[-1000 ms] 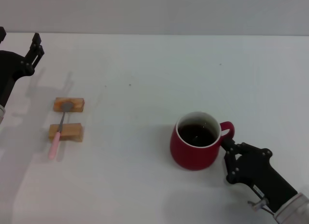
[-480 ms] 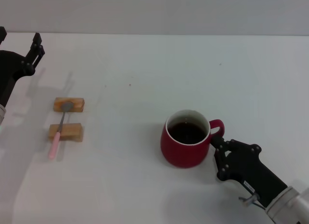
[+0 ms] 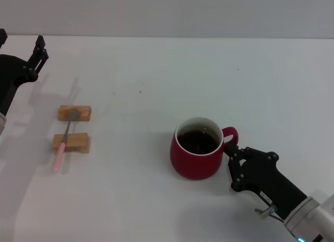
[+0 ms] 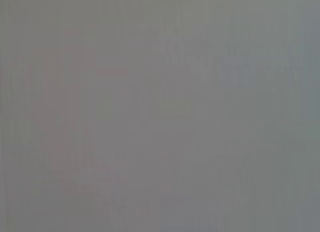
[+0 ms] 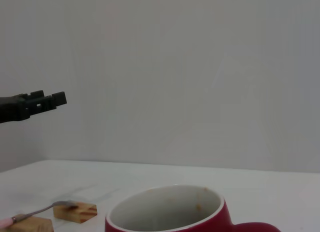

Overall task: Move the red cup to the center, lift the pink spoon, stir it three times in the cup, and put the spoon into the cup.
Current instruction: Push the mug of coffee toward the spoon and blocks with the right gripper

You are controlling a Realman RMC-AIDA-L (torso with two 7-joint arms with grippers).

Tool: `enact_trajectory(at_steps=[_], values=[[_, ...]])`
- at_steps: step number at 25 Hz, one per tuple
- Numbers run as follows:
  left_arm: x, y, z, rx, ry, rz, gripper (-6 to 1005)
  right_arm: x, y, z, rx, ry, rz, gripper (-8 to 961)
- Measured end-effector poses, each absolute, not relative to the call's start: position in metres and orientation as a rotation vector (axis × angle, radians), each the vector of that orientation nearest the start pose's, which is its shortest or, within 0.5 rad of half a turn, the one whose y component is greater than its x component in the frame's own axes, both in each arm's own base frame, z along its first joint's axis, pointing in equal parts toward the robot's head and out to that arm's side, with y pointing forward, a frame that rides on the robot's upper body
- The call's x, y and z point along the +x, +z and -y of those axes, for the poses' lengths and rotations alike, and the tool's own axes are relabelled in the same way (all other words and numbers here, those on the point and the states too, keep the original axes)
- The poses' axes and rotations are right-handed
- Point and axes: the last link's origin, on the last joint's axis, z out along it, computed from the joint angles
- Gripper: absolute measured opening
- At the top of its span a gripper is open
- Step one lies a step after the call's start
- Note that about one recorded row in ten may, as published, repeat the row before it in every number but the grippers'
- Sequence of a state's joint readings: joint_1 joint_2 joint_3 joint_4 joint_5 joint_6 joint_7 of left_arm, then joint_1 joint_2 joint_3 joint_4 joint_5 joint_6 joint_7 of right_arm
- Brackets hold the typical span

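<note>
Pink spoon is the farthest thing on my left side: it lies across two small wooden blocks on the white tabletop, the grey bowl on the far block and the pink handle reaching past the near block toward me. My left gripper hangs above the far left edge of the tabletop, well apart from the spoon and holding nothing; its fingers stand wide open.

Going to the right, the red cup stands upright a little right of the middle, with dark liquid inside and its handle turned to my right. My right gripper is at this handle and pushes it with shut, empty fingers, low beside the cup wall.

I judge that the first step is in hand, bringing the cup to the center, and it looks almost finished. For the next move I think I must draw the right arm away without tipping the cup. Then the left gripper should come down over the spoon handle between the blocks.
</note>
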State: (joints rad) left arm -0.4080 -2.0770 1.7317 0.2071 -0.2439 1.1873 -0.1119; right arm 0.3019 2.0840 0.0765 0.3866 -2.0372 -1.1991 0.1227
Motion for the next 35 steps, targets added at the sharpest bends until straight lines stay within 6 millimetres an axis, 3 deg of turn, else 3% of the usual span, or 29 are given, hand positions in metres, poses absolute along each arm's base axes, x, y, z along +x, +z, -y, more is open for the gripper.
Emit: enact_trajectory(at_steps=[21,35], values=[[-0.3201,0.0073,-0.3387,-1.6,-0.684,0.37,812,0.2806,-0.1224,-0.2376,-2.119,0.809,-0.603,-2],[-0.3201,0.0072,-0.3387,-1.6,-0.683,0.369,812,0.2879,-0.1199,-0.231,-2.084,0.8,-0.635,-1]])
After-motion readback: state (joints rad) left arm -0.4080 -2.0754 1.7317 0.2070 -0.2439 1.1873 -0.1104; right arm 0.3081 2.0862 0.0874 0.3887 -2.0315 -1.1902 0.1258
